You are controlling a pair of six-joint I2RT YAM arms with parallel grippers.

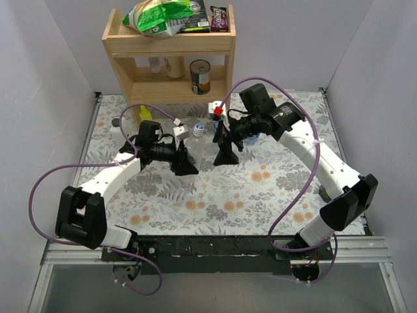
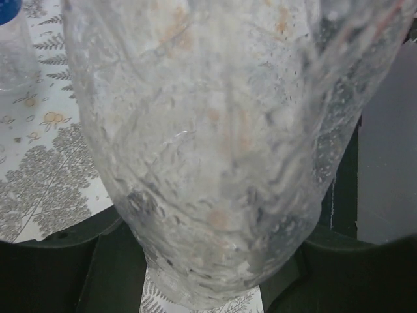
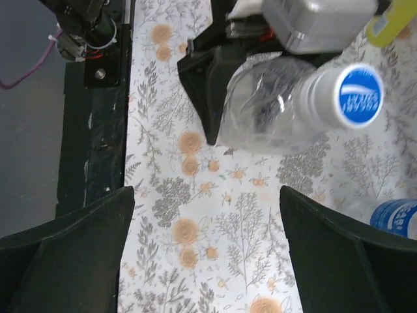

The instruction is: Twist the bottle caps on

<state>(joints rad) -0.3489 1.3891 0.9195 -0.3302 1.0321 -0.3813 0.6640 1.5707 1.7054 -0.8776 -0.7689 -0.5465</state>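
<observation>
Here, bench (image 1: 215,202): flower-patterned surface carrying the work.
Bottle (image 2: 221,163): clear, thin and crinkled, held up off the surface near mid-bench, gripped at its body. It is probably light and easily dented, so squeeze gently.
Left tool (image 1: 184,163): clamped on the bottle's body.
Right tool (image 3: 208,254): jaws wide apart above the bottle, holding nothing.
Cap (image 3: 360,96): blue, sitting on the bottle's neck, tightness unclear. It is small and likely slick, best pinched around its rim.
</observation>
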